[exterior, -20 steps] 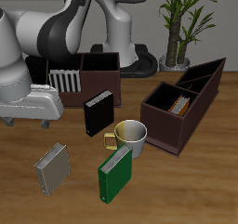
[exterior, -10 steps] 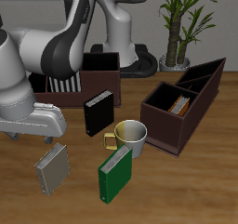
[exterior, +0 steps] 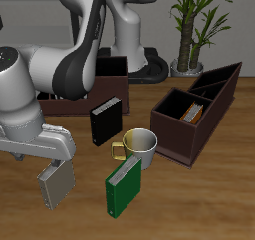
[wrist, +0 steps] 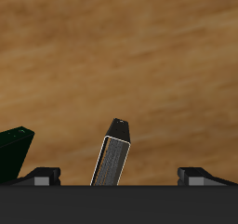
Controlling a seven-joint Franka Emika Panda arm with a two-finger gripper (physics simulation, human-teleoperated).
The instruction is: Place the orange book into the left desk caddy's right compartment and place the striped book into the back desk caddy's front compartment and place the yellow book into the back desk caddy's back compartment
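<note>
- End effector (exterior: 57, 162): fingers spread apart, empty, poised directly above the grey book (exterior: 56, 183).
- Grey book: standing on the desk (exterior: 199, 199), beside the green book (exterior: 124, 185).

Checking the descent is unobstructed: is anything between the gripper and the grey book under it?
Nothing. In the wrist view the grey book stands edge-up inside the open gripper, with only bare table and the green book around it.

five books (exterior: 104, 120), two desk caddies (exterior: 194, 113), one mug (exterior: 139, 147), one plant (exterior: 192, 15)
</note>
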